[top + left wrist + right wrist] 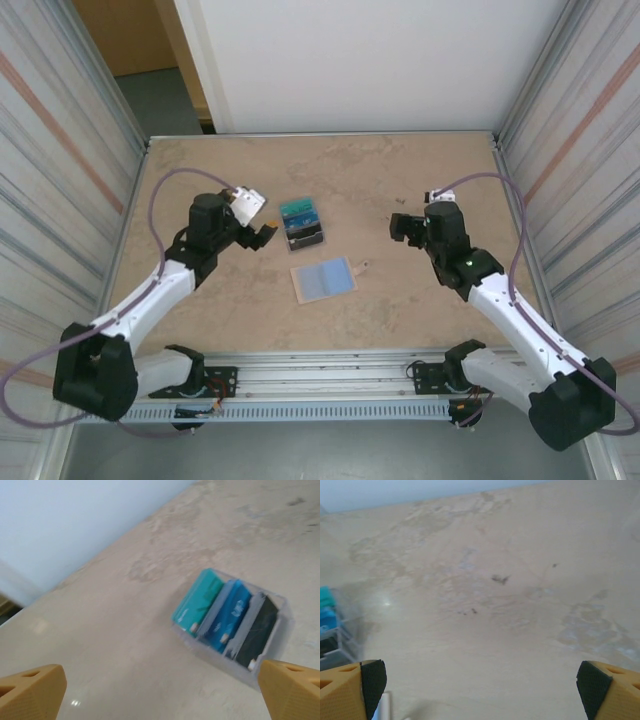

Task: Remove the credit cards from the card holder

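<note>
The card holder [323, 279] lies flat in the middle of the table, pale blue face up, with a small tan tab on its right edge. Just behind it, the credit cards [303, 222] lie side by side in a clear tray: teal [197, 600], blue [227, 616] and dark [255, 630]. My left gripper [262, 232] hovers open just left of the cards, nothing between its fingers [162, 692]. My right gripper [402, 228] hangs open to the right of them, over bare table [480, 687]. The cards [325, 611] show at the left edge of the right wrist view.
The beige tabletop [430, 320] is walled by corrugated metal panels [60, 150] on the left and right, and a white wall stands at the back. A metal rail [320, 385] with both arm bases runs along the near edge.
</note>
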`<move>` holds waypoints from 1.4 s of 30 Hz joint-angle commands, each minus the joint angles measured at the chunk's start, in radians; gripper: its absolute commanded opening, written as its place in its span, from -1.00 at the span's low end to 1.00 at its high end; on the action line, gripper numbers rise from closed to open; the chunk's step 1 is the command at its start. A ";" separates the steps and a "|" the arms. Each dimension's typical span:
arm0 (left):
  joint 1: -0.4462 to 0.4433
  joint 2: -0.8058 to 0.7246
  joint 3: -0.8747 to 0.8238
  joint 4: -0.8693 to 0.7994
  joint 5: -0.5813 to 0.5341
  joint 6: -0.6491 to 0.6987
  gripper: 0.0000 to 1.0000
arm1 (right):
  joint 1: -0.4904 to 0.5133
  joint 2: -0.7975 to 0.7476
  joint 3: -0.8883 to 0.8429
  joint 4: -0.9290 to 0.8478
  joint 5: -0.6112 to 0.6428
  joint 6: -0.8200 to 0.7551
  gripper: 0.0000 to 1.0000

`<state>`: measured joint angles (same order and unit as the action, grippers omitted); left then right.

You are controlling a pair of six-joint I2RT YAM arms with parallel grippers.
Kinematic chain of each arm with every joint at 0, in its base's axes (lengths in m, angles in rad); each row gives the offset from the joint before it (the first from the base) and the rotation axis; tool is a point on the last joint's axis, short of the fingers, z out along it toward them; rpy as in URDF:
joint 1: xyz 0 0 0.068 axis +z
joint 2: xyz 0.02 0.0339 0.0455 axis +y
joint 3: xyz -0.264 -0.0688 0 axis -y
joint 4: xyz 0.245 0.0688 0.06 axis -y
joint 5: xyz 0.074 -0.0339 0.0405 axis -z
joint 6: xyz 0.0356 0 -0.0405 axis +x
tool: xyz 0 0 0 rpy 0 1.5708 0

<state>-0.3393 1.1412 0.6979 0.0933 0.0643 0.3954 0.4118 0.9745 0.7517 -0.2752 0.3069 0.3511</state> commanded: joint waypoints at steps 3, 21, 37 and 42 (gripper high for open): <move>0.021 -0.159 -0.160 0.109 -0.295 -0.129 0.97 | -0.054 -0.046 -0.079 0.083 0.055 -0.053 0.98; 0.220 0.048 -0.377 0.569 -0.243 -0.245 0.97 | -0.338 -0.097 -0.334 0.512 -0.063 -0.209 0.98; 0.250 0.392 -0.390 0.943 -0.145 -0.261 0.97 | -0.456 0.085 -0.537 0.958 -0.209 -0.226 0.98; 0.262 0.371 -0.337 0.799 -0.104 -0.273 0.97 | -0.467 0.183 -0.534 1.050 -0.282 -0.215 0.98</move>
<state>-0.0906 1.5093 0.3210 0.8902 -0.0731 0.1329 -0.0483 1.1305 0.2199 0.6571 0.0872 0.1471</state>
